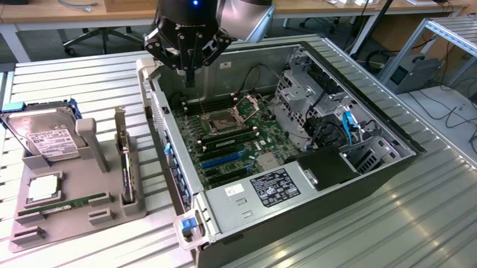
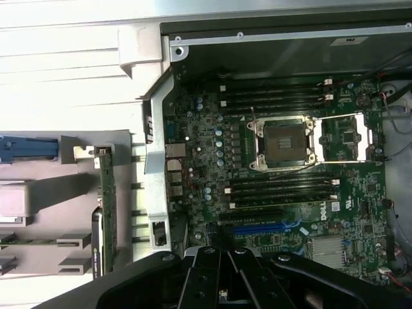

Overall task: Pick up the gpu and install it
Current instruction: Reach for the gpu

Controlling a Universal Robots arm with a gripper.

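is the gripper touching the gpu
Apart. The exterior view shows the gripper above the open case, while the gpu stands on edge in the gray holder outside the case, with a clear gap between them.

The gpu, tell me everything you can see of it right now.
The gpu is a thin card with a green circuit board and a dark cooler on one face. It stands on its long edge in a slot of the grey holder, on the exterior view's left of the open computer case. Nothing grips it; the pincer hangs apart over the case.
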